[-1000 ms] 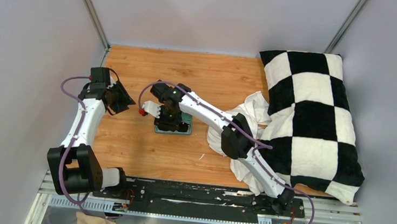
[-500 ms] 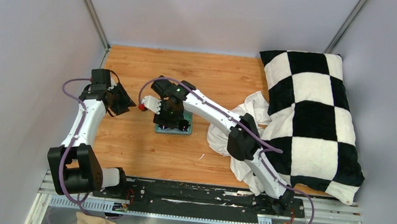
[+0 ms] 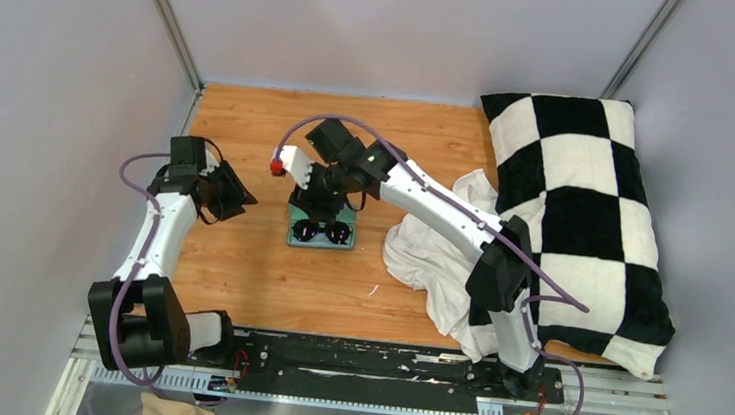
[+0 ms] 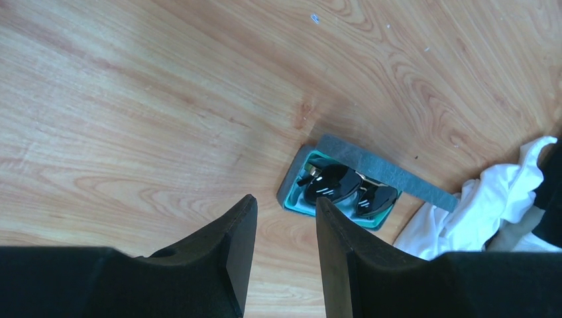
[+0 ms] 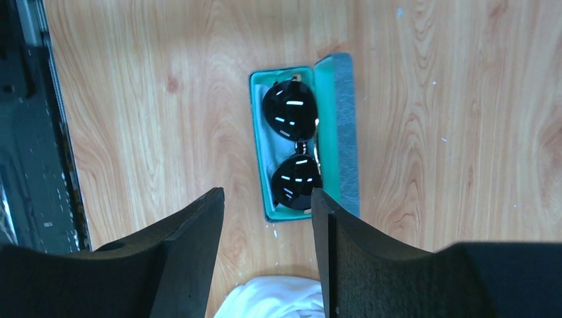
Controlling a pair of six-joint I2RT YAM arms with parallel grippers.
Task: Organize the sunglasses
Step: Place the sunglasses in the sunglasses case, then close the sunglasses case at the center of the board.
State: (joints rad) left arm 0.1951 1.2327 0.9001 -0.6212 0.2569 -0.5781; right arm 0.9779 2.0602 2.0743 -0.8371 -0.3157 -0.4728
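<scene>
Sunglasses (image 5: pixel 293 147), small and black, lying inside the open case (image 5: pixel 260 83), in the middle of the wooden table (image 3: pixel 237 276). Two round dark lenses side by side, facing up, shiny, with little white glints. Thin bridge between them. Side arms too thin to make out. Filling most of the teal-green tray, with a strip of teal showing round the edges. Grey lid (image 5: pixel 346 126) standing up, open, along one long side of the tray.

Right gripper (image 5: pixel 266 199) hanging above the case, fingers spread wide, holding nothing. Left gripper (image 4: pixel 285 205) off to one side, well apart from the case, pointing toward it, fingers spread too, holding nothing.

Putting-in part likely done. Shutting the lid likely next.

To do that well: come down on the lid side. Slip one finger behind the free edge of the lid. Tip it over slowly onto the tray. Go gently, to keep the light case from sliding on the smooth wood. Maybe hold the tray down with the other gripper. Look first for any bit of frame poking above the rim, to avoid squashing it under the lid. Keep the fingers off the lenses, probably easy to scratch.

White cloth (image 3: pixel 420 252) crumpled near the case. Black-and-white checked pillow (image 3: pixel 574 216) farther off, past the cloth.
</scene>
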